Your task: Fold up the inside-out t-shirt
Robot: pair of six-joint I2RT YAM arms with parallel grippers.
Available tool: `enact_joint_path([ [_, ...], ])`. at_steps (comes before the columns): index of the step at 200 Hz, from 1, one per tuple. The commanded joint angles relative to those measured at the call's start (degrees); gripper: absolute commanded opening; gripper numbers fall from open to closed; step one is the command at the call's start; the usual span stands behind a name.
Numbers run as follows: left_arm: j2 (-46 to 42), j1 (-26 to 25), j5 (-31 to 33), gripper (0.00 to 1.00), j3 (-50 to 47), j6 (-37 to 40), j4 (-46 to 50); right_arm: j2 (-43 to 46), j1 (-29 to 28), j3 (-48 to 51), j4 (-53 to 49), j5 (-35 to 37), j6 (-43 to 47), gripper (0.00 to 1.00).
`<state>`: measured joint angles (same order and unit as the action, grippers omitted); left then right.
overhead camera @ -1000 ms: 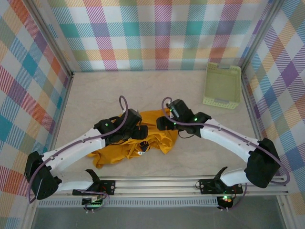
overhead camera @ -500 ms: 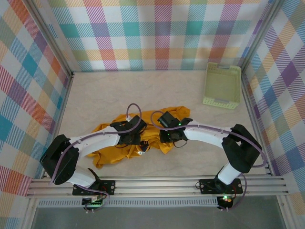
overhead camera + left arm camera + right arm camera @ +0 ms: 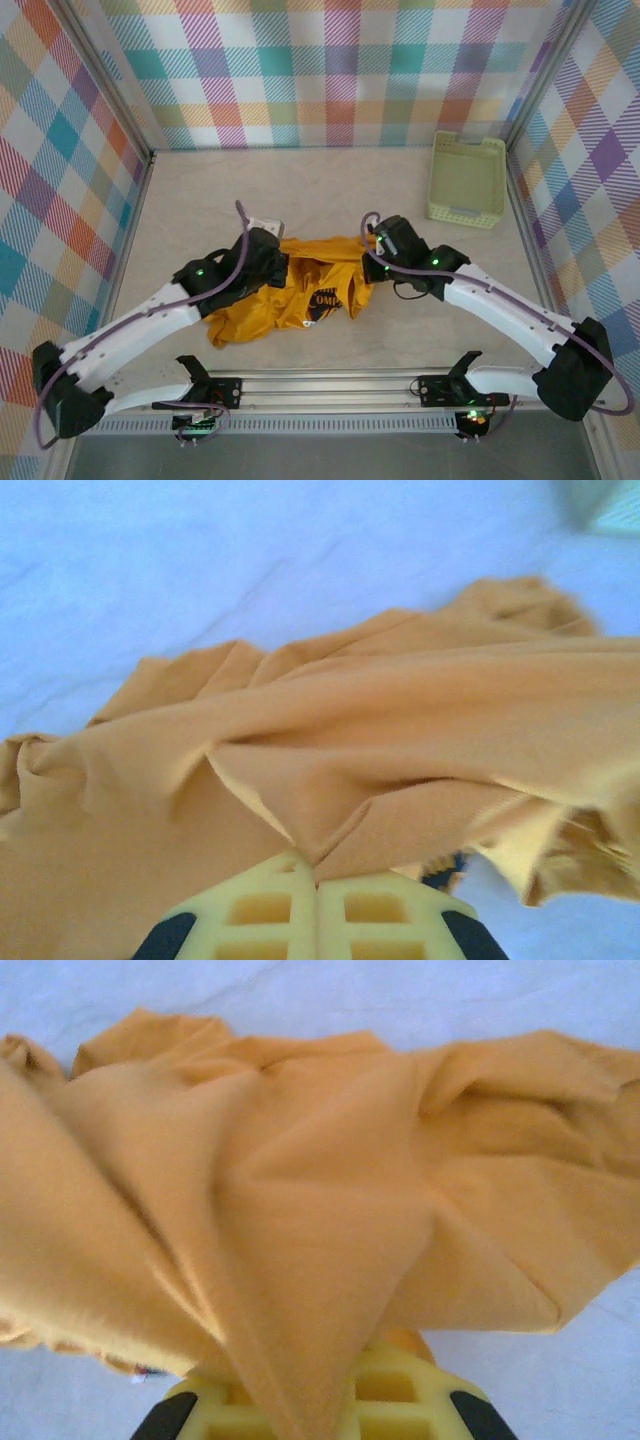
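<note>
Left pincer (image 3: 316,878) is clamped on a fold of the t-shirt (image 3: 290,300); right pincer (image 3: 300,1400) pinches its opposite side, so the mustard cloth spans between them, mid-tabletop (image 3: 300,190). The basket (image 3: 466,180) sits well apart at the far right corner, its pale green inside showing. Plaid walls (image 3: 330,70) surround

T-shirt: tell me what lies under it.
The t-shirt rests crumpled on the pale table. Whatever else sits beneath its folds is covered and cannot be seen.
</note>
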<state>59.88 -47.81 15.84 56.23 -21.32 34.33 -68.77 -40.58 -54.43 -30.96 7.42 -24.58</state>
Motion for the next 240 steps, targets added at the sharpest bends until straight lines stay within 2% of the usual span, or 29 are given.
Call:
enact_joint_path([
  [1,-2.81,-0.48,-3.81,0.00,0.48,1.52,2.08,-3.32,5.65,-2.39,-1.89,-4.66,3.32,0.01],
  [12,-2.40,-0.53,-3.49,0.00,-0.19,1.51,1.96,-6.71,7.22,-4.96,-1.89,-5.86,4.48,0.03],
  [22,-0.83,-0.18,0.65,0.00,-0.49,0.83,3.03,-10.67,7.44,-7.81,-2.19,-4.94,5.86,0.08],
  [37,4.02,3.70,4.75,0.00,0.00,-1.33,5.51,-18.46,7.49,-13.50,-3.94,-2.22,7.12,0.10],
  [55,9.45,10.31,3.70,0.00,-0.26,-4.07,5.93,-27.71,7.86,-20.62,-6.49,3.13,7.01,0.13],
  [73,13.05,13.32,0.38,0.00,-0.31,-4.82,4.26,-34.07,7.89,-27.50,-10.16,7.55,6.47,0.26],
  [87,14.55,13.53,-1.34,0.00,-0.06,-4.96,2.51,-33.11,7.27,-28.48,-10.12,6.65,6.68,0.39],
  [100,15.80,13.84,-2.67,0.00,0.46,-5.09,1.87,-27.99,5.52,-26.65,-8.10,1.68,6.94,0.49],
  [121,17.40,14.98,-3.95,0.00,0.93,-5.48,0.75,-20.04,-1.49,-21.99,-4.33,-1.47,3.79,0.59],
  [138,18.01,16.02,-4.93,0.00,0.48,-5.81,-1.08,-19.75,-8.40,-20.38,-2.48,-3.48,1.79,0.59],
  [149,18.25,16.71,-5.76,0.00,0.43,-6.09,-2.07,-22.19,-10.38,-20.20,-1.70,-6.51,-0.93,0.54],
  [160,18.48,17.35,-6.61,0.00,0.46,-6.19,-2.63,-24.96,-11.28,-19.55,0.13,-9.16,-2.94,0.47],
  [185,18.86,18.14,-7.54,0.00,1.63,-5.51,-2.32,-29.32,-13.04,-18.43,4.66,-9.62,-5.33,0.43],
  [240,18.30,18.19,-8.72,0.00,1.47,-5.76,-2.61,-36.92,-13.13,-21.77,5.45,-2.56,-4.38,0.34],
])
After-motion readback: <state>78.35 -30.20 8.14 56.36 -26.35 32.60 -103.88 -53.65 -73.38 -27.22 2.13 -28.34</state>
